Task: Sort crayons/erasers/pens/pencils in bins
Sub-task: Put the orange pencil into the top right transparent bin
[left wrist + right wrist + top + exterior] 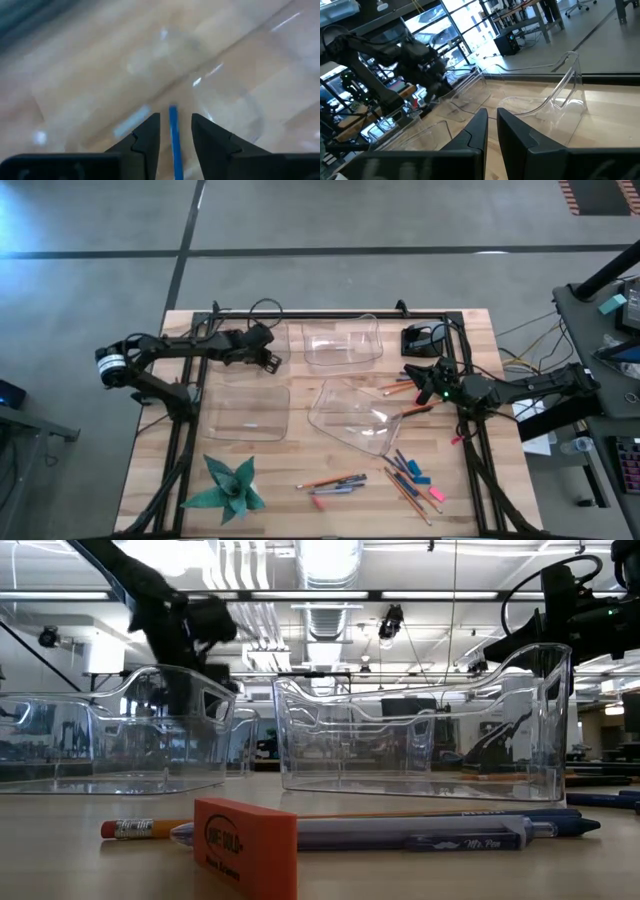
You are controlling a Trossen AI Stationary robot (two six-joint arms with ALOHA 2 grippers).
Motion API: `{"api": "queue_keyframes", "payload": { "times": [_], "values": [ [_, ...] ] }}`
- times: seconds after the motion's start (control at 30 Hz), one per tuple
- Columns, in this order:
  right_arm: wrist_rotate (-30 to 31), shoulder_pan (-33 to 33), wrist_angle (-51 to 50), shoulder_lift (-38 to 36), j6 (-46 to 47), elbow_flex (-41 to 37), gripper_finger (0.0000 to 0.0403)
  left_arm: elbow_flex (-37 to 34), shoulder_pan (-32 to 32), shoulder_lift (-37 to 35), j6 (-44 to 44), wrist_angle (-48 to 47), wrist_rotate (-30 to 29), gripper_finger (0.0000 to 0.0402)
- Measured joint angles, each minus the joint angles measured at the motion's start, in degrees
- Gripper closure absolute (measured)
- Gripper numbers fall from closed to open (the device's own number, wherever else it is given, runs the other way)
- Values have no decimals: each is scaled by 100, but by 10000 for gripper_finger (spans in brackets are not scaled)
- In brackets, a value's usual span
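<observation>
From above I see my left gripper (268,360) near the table's far-left, just past the far edge of the left front bin (246,410). Its wrist cam shows the fingers (145,137) parted w/ a thin blue stick (174,140) in the gap; can't tell if they're touching it, so no call on held vs. let go. Under it: clear plastic over wood, blurred. Green paper star (232,488) sits at the near-left corner. Moving right, the far bin (343,343) is upright, and the centre bin (352,417) sits skewed next to it. In front of those, near the table's front edge: a pencil (325,480), dark pens (342,485) and a pink eraser (320,502) bunched together. Further right, crayons (405,463), more erasers (436,494) and pencils (405,492) lie in a loose cluster. Two more pencils (398,388) lie just left of my right gripper (428,383), which hangs at the table's right side, fingers (480,132) nearly closed w/ only a slim gap, nothing between them. Low cam: orange eraser (245,845) up close, pen (420,833) lying behind it.
</observation>
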Motion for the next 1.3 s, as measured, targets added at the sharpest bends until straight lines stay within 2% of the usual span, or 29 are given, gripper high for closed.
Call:
{"api": "queue_keyframes", "payload": {
  "times": [0.13,0.23,0.3,0.4,0.67,1.07,1.2,1.3],
  "values": [
    [2,0,-2,0,0,0,369,319,-33,-385,1333,143,54,299],
    [0,1,-2,2,-1,0,369,529,-203,-598,2204,452,441,299],
    [2,0,0,2,0,2,369,604,-394,-648,2590,617,712,299],
    [2,2,-2,2,0,0,369,692,-799,-587,2786,1008,796,299],
    [2,0,0,2,0,0,369,1228,-2087,91,2724,1492,736,299],
    [0,2,-2,0,-2,0,369,2929,-3608,1659,1213,1429,-37,299],
    [2,2,-2,2,-2,0,369,3381,-4140,2020,693,942,-541,299],
    [0,1,-2,0,-1,0,369,3504,-4516,2151,324,746,-656,299]
  ]
}}
